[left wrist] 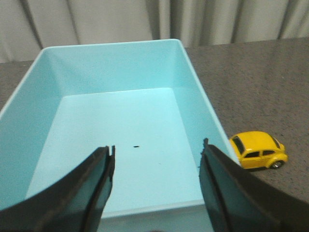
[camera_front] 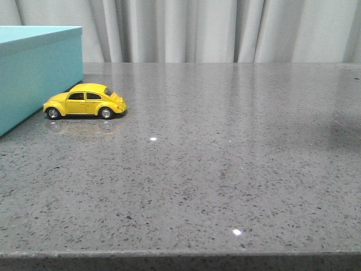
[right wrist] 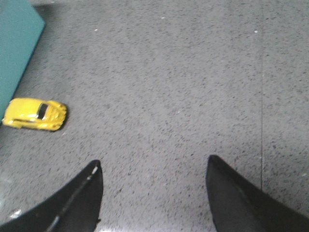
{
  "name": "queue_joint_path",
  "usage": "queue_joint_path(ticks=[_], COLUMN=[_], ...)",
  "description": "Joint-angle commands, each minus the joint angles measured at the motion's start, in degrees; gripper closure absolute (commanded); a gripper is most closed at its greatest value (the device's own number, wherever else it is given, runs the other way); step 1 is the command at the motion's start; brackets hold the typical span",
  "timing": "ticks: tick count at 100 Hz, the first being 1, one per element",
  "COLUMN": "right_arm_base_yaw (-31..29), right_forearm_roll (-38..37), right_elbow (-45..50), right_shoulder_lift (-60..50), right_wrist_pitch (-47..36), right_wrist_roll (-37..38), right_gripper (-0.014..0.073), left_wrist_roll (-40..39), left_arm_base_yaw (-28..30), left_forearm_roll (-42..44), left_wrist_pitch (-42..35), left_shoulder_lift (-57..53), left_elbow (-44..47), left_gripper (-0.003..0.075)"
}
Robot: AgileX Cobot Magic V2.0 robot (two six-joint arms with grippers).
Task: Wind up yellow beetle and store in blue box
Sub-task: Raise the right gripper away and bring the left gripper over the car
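Observation:
The yellow beetle [camera_front: 86, 101] stands on its wheels on the grey table, right beside the blue box [camera_front: 34, 70] at the far left. The box is open, without a lid, and its inside [left wrist: 120, 140] is empty. The beetle also shows in the left wrist view [left wrist: 258, 150] next to the box wall, and in the right wrist view [right wrist: 35, 114]. My left gripper [left wrist: 157, 147] is open and empty above the near end of the box. My right gripper [right wrist: 153, 164] is open and empty above bare table, well away from the car. Neither gripper shows in the front view.
The grey speckled table [camera_front: 225, 158] stretches to the right of the car, with its front edge at the bottom of the front view. A pale curtain [camera_front: 225, 28] hangs behind the table.

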Motion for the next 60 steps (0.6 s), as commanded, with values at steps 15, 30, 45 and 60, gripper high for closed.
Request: queue_joint_path(ticks=[15,30,45,60], right_arm_base_yaw=[2.35,2.64,2.64,2.64], right_forearm_roll=[0.06,0.38,0.83,1.32], right_elbow=[2.82,2.89,2.89,2.89], right_shoulder_lift=[-7.65,-10.09,-11.39,-12.44], right_wrist_pitch=[-4.77,-4.59,-4.59,-4.59], right_wrist_roll=[-0.72,-0.72,-0.72,-0.72], right_gripper=[0.0128,0.0128,0.0128,0.0128], left_wrist_roll=[9.69,20.71,29.86,35.58], left_arm_base_yaw=[-10.42,-15.57,-18.74,-19.03], left_forearm_roll=[-0.45,-0.45,-0.65,-0.69], left_wrist_pitch=[2.86,10.62,17.30,22.85], left_shoulder_lift=[9.87,17.62,25.03,31.44], left_elbow=[-10.60,-18.57,-25.81,-32.86], left_gripper=[0.0330,0.0330,0.0288,0.0261])
